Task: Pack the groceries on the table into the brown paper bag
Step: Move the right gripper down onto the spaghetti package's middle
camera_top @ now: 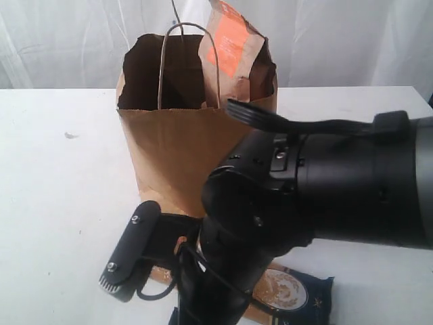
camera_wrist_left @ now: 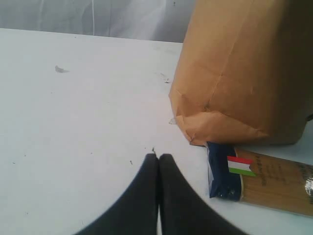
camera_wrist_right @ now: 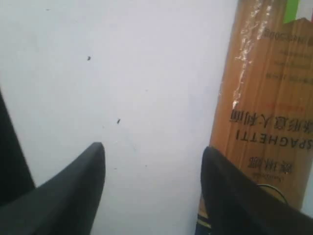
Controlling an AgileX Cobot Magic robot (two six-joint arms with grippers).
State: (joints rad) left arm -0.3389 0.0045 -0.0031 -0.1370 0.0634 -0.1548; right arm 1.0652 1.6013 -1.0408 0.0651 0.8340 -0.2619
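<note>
Left hand [camera_wrist_left: 157, 159] clenched, empty, raised above surface [camera_wrist_left: 73, 122]. Paper bag [camera_top: 169, 149] upright, pouch [camera_top: 233, 44] inside. Spaghetti pack [camera_wrist_left: 274, 186] flat at bag's foot. Right hand [camera_wrist_right: 152, 149] spread, grasping nothing, pack beside one finger: centre across its width before closing.

counter [camera_top: 61, 203]: white, few small dark specks | paper bag [camera_top: 169, 149]: plain kraft brown | pouch [camera_top: 233, 40]: orange with brown, pale print | spaghetti pack [camera_wrist_left: 274, 183]: golden-tan, dark blue end, red-white-green flag stripe, dark lettering | backdrop drape [camera_top: 338, 40]: white
</note>
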